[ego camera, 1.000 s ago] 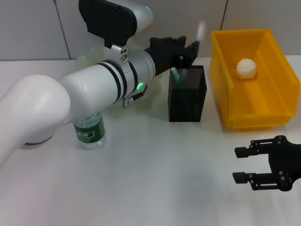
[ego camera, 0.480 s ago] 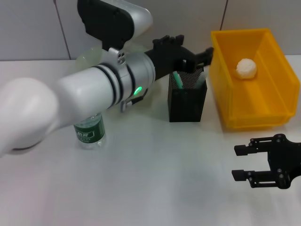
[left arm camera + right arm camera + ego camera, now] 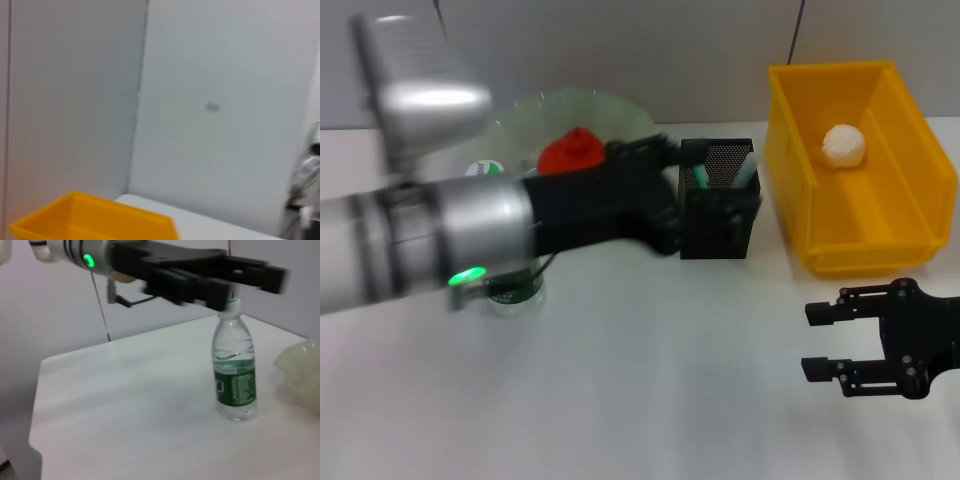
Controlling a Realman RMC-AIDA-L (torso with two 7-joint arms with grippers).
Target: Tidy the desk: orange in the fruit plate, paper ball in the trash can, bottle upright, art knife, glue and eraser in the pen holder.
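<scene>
My left gripper (image 3: 672, 196) is open and empty, right beside the near-left side of the black mesh pen holder (image 3: 720, 222); the arm is blurred. The mint-green art knife (image 3: 698, 177) and the grey glue stick (image 3: 747, 168) stand in the holder. The orange (image 3: 572, 151) lies in the pale-green fruit plate (image 3: 570, 108). The paper ball (image 3: 844, 144) lies in the yellow trash can (image 3: 865, 235). The bottle (image 3: 234, 371) stands upright, mostly hidden behind my left arm in the head view. My right gripper (image 3: 820, 340) is open and empty, low over the desk (image 3: 650, 380) at the front right. The eraser is out of view.
The left wrist view shows the wall, a part of the trash can (image 3: 90, 220), the desk's edge and some equipment at the right. The right wrist view shows my left gripper (image 3: 250, 275) above and in front of the bottle and an edge of the fruit plate (image 3: 302, 371).
My left gripper let the glue stick go into the pen holder, then pulled back and up to the holder's left side. The orange now shows. The right gripper shifted slightly left.
</scene>
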